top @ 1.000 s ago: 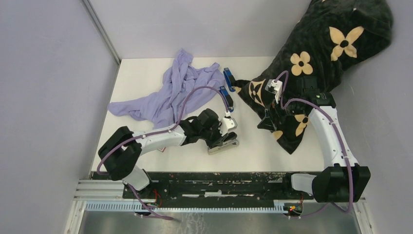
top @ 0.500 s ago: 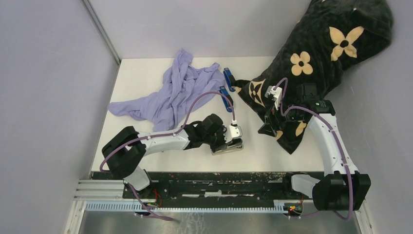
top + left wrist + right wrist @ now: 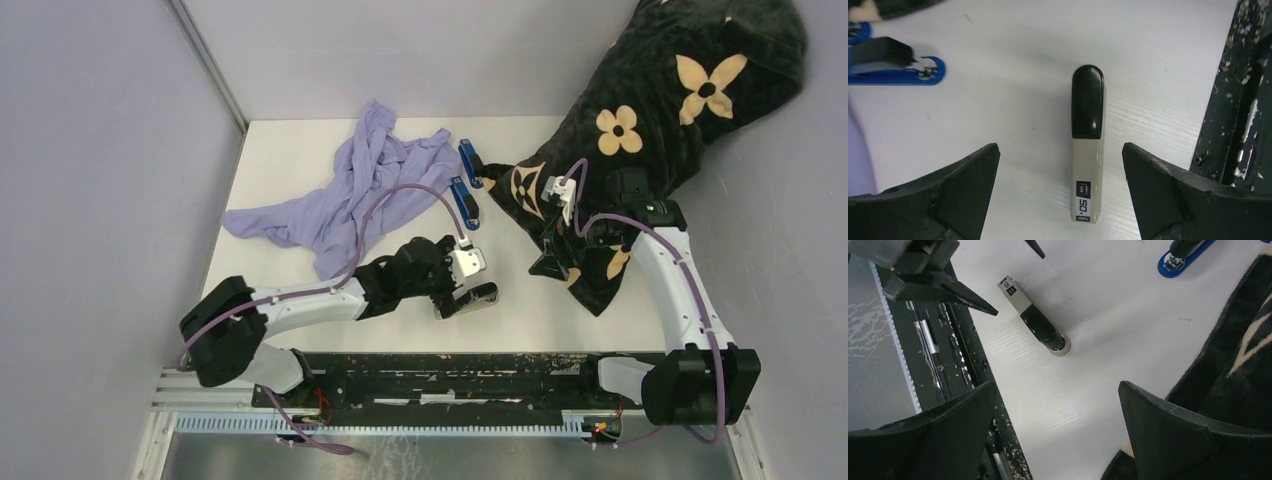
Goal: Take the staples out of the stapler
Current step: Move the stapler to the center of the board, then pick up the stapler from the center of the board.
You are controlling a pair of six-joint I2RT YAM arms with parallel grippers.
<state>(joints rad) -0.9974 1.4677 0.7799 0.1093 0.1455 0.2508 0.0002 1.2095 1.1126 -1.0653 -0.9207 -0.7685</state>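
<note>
A beige stapler with a black end (image 3: 472, 298) lies flat and closed near the table's front edge. From the left wrist it shows lengthwise (image 3: 1088, 145), black end pointing away. My left gripper (image 3: 452, 292) (image 3: 1060, 150) hangs just above it, wide open, fingers apart from its sides and touching nothing. My right gripper (image 3: 551, 264) (image 3: 1055, 385) is open and empty over bare table beside the black blanket; the stapler (image 3: 1034, 320) lies ahead of it. No staples show in any view.
Two blue staplers (image 3: 465, 200) (image 3: 470, 162) lie further back; one shows in the wrist views (image 3: 893, 65) (image 3: 1180, 257). A crumpled purple cloth (image 3: 350, 190) sits back left. A black flowered blanket (image 3: 650, 120) covers the right side. The black rail (image 3: 430, 385) runs along the near edge.
My left gripper has opened and let go of the beige stapler, which now rests on the table. The left arm has shifted slightly; the right arm has barely moved.
</note>
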